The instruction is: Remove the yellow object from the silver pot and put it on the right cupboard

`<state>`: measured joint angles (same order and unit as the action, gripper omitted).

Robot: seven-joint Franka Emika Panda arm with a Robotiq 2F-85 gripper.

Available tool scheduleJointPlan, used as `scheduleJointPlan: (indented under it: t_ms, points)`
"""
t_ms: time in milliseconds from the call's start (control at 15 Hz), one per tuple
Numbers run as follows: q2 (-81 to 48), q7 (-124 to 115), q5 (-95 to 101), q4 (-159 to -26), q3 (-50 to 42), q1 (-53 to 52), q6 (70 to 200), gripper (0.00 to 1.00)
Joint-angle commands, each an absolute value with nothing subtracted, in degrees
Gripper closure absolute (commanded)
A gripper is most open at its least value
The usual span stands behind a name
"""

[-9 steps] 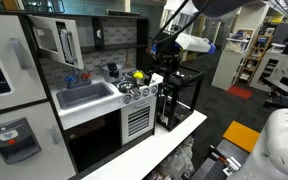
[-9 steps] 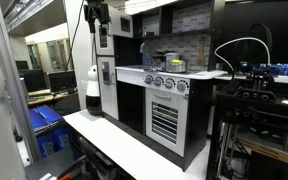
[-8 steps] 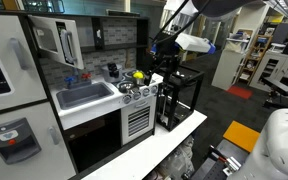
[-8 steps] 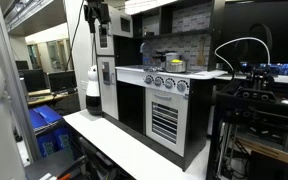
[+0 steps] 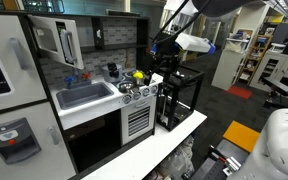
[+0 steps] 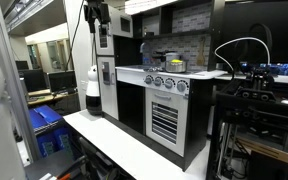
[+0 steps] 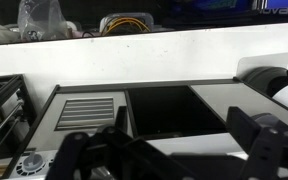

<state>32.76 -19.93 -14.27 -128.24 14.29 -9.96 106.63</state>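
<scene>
The yellow object (image 5: pixel 138 74) sits in the silver pot (image 5: pixel 140 81) on the stove top of the white toy kitchen. The pot also shows in an exterior view (image 6: pixel 171 65). The right cupboard (image 5: pixel 120 34) is the dark upper compartment behind and above the pot. My gripper (image 5: pixel 164 50) hangs in the air to the right of the pot and a little above it, apart from it. In the wrist view the gripper (image 7: pixel 164 150) is open and empty, its two dark fingers wide apart. That view shows the kitchen's front, not the pot or the yellow object.
A grey sink basin (image 5: pixel 84 95) lies left of the stove, with blue items (image 5: pixel 72 79) behind it. A black open-frame cabinet (image 5: pixel 179 98) stands right of the kitchen under the arm. A cupboard door with a long handle (image 5: pixel 64 42) hangs open at upper left. The oven window (image 7: pixel 174 110) faces the wrist camera.
</scene>
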Motion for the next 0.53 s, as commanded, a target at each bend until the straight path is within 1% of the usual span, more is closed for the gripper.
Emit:
scheduleJointPlan:
  t_ms: [0,200,467]
  points:
    - [32.7,-19.8,-14.4,-128.1,14.5,-9.7,106.5,0.00]
    - [33.6,-19.9,-13.3,-130.0,14.2,-9.0,107.3,0.00]
    - [37.1,-16.7,-13.3,-134.8,10.6,-7.9,108.3,0.00]
